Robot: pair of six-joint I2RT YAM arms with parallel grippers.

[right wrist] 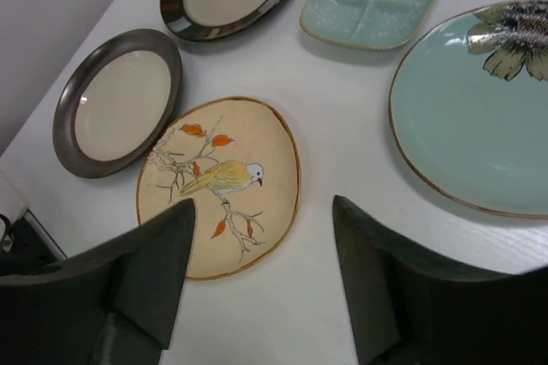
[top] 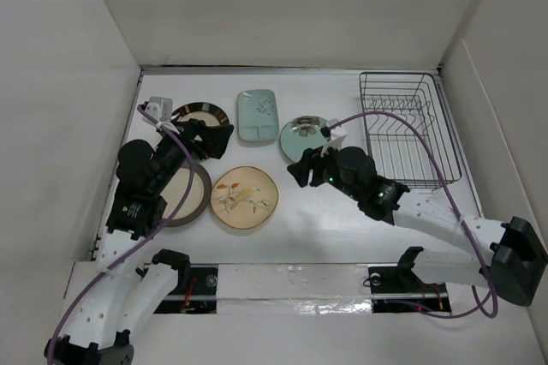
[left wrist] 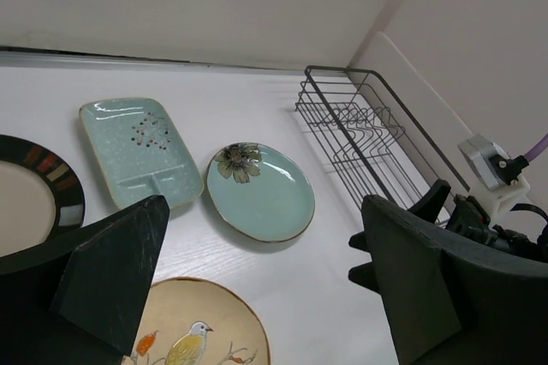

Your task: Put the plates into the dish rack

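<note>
Five plates lie flat on the white table. The tan bird plate point(top: 245, 197) point(right wrist: 218, 185) is front centre, with the grey-brown-rimmed plate point(top: 184, 195) point(right wrist: 120, 112) to its left. Behind them are the dark-rimmed striped plate point(top: 201, 115), the mint rectangular plate point(top: 257, 114) point(left wrist: 141, 151) and the teal round plate point(top: 301, 134) point(left wrist: 261, 191). The wire dish rack point(top: 407, 129) point(left wrist: 360, 138) stands at the back right with nothing in it. My left gripper point(top: 218, 140) point(left wrist: 265, 262) hangs open above the striped plate's right edge. My right gripper point(top: 300, 172) point(right wrist: 261, 211) hovers open over bare table between the tan and teal plates.
White walls close in the table at the back and on both sides. The rack sits against the right wall. The right arm's wrist camera and purple cable point(left wrist: 501, 168) show at the right edge of the left wrist view.
</note>
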